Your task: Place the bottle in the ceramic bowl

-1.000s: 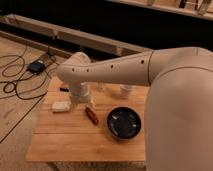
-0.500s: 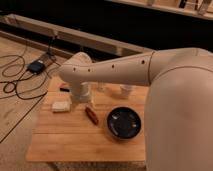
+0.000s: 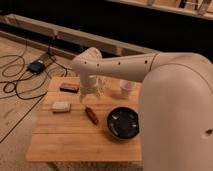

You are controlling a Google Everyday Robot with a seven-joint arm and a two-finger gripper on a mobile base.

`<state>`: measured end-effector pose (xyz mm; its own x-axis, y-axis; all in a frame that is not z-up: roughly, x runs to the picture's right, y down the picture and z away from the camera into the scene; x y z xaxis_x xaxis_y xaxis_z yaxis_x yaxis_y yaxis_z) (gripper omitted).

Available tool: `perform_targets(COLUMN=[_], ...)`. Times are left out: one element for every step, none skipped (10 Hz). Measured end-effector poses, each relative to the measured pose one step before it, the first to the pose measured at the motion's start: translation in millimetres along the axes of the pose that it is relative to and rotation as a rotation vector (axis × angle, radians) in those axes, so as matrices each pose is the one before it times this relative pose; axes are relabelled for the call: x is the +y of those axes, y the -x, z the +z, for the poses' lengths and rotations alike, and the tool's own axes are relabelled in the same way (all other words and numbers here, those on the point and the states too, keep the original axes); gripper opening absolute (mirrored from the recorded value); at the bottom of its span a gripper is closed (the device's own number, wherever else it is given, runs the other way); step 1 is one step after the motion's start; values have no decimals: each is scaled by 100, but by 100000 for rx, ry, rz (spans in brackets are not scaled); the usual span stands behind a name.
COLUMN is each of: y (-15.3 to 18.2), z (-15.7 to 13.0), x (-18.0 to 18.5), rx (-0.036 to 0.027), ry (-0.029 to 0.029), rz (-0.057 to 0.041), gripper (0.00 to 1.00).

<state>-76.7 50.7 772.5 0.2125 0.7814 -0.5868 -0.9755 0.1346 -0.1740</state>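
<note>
Off the left edge, a small dark box (image 3: pixel 36 66) lies on the floor among black cables (image 3: pixel 15 87). On the wooden tabletop (image 3: pixel 70 136), a pale flat block (image 3: pixel 61 106) sits near the left side. A darker flat block (image 3: pixel 68 87) lies just behind it, toward the far edge. I can read no writing on either. My hand (image 3: pixel 91 96) hangs from my wrist over the far middle of the tabletop, pointing down, well above the wood. It is partly open, but I cannot tell whether it grips anything. Just in front of my hand a reddish-brown oblong item (image 3: pixel 91 114) lies at a slant, its wrapper too small to read. Farther right, near the front, stands the ceramic bowl (image 3: pixel 123 123), round, shallow and glossy black, with highlights on its inner surface. Behind the bowl, at the far right of the tabletop, stands what I take for the bottle (image 3: pixel 127 88). It is pale, translucent and whitish, upright as far as I can see. My forearm hides its upper part, and any label text is too small to read. The bottle stands to the right of my hand and apart from it, and it is outside the bowl.
</note>
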Motion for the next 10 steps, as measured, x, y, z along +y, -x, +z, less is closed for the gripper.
perform_targets(y=[1061,885,763,652,479,682,665,592,633,538], z=[-219,-177,34,78,109,192,133,85,189,259], x=[-609,-843,-1171,-990,-881,-1462,-1442,-1112,-970,-483], rx=[-1004,-369,305,18,45,159,-66,-300,-464,-319], ry=[-648,-1256,-1614,-1114,-987,-1640,-1550,-988,-630,-106], rz=[-5233,-5383,-5772,-3829,-2372,-3051,-2041,-1356,-1674,-1723], gripper=[65,65,65,65,65,65,65,65,65,65])
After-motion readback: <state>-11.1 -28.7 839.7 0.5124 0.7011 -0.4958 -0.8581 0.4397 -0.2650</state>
